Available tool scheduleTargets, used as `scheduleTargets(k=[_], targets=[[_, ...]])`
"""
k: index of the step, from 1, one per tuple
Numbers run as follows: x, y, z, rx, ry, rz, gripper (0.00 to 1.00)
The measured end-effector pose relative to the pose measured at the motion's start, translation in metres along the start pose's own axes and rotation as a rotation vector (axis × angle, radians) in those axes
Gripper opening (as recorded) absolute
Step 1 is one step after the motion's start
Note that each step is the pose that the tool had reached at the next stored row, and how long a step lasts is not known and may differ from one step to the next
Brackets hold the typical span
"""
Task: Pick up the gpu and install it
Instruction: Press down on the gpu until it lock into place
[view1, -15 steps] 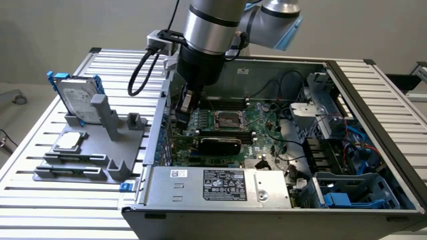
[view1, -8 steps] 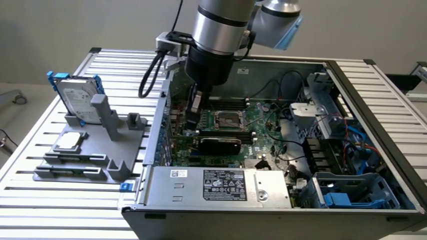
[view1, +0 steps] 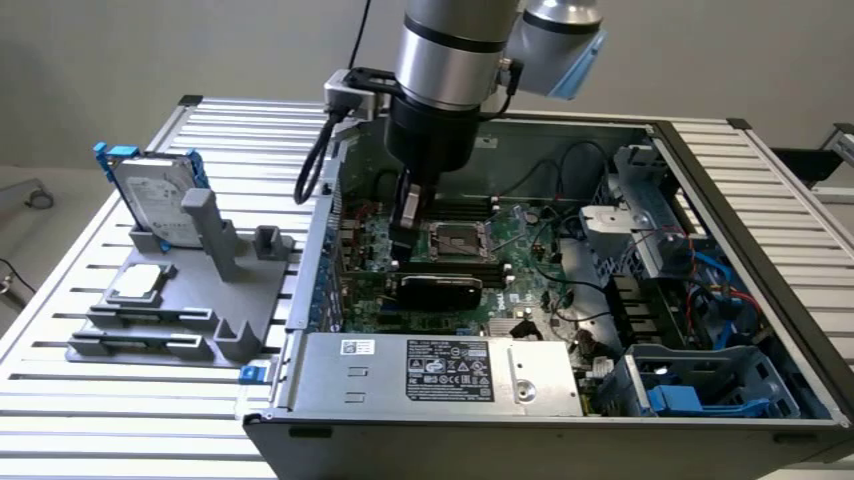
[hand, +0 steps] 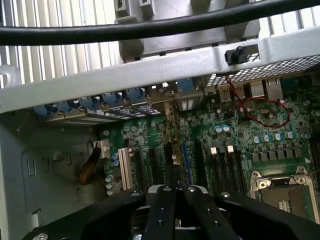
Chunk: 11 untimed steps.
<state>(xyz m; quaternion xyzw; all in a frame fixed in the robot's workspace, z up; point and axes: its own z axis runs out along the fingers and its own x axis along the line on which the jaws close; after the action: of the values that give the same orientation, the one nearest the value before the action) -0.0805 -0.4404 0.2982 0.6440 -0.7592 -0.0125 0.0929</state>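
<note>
One slatted aluminium table (view1: 80, 410) carries everything. At nine o'clock in the exterior view stands one grey plastic holder (view1: 200, 330) with a drive and a processor. One is a silver hard drive in a blue frame (view1: 154, 195), propped upright. The other is a smaller silver processor (view1: 140, 283), lying flat just below it.

Towards three o'clock from the holder sits one open grey metal computer case (view1: 667, 140). One silver-and-black robot arm (view1: 454, 60) reaches into it from twelve o'clock. Its black two-fingered gripper (view1: 410, 205) hangs over the green motherboard, jaws clenched together with nothing between them (in the wrist view the two fingers (hand: 162, 210) meet above the expansion slots).

The one gpu (view1: 441, 290), with its black rounded shroud, stands on the board at six o'clock from the single silver processor socket (view1: 454, 240), apart from the gripper. One silver labelled power-supply box (view1: 454, 370) lies below it, and one blue plastic bay (view1: 694, 395) sits at four o'clock.
</note>
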Motion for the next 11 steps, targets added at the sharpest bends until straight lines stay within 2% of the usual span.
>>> scheduleTargets(k=[1,2,3,11], targets=[[0.0,-0.0016,-0.0003,0.0032,-0.0038,-0.002,0.11],[0.0003,-0.0025,-0.0005,0.003,-0.0094,-0.003,0.11],[0.0004,-0.0028,-0.0006,0.0028,-0.0107,-0.003,0.11],[0.0005,-0.0028,-0.0005,0.0028,-0.0108,-0.003,0.11]])
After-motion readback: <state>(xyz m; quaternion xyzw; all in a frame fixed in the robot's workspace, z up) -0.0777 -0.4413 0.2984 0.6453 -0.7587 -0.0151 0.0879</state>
